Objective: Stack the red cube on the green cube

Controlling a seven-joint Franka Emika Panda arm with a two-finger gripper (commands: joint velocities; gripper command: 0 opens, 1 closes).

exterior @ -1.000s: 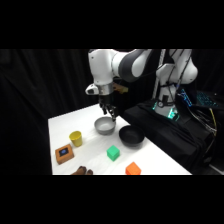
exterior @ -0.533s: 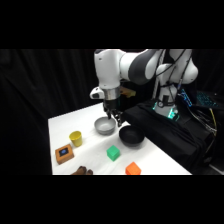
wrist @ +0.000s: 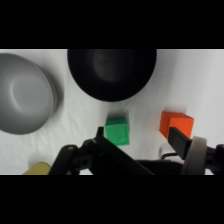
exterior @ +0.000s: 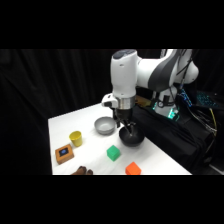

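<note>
Currently I see the pincer point(exterior: 129, 129) hanging over the table by the cubes, empty, fingers spread apart in the wrist view. Red cube point(wrist: 176, 124) sits on the white surface point(exterior: 90, 122) near its front edge, green cube point(wrist: 117, 129) close beside it, not touching. Grey bowl point(exterior: 104, 125), yellow cup point(exterior: 75, 138) and brown block point(exterior: 64, 153) lie further along.

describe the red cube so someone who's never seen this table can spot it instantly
Side view: start at the black bowl behind the gripper, then drop to the white table's near edge. The red cube sits there, right of the green cube. It is the only plain orange-red block.
</note>
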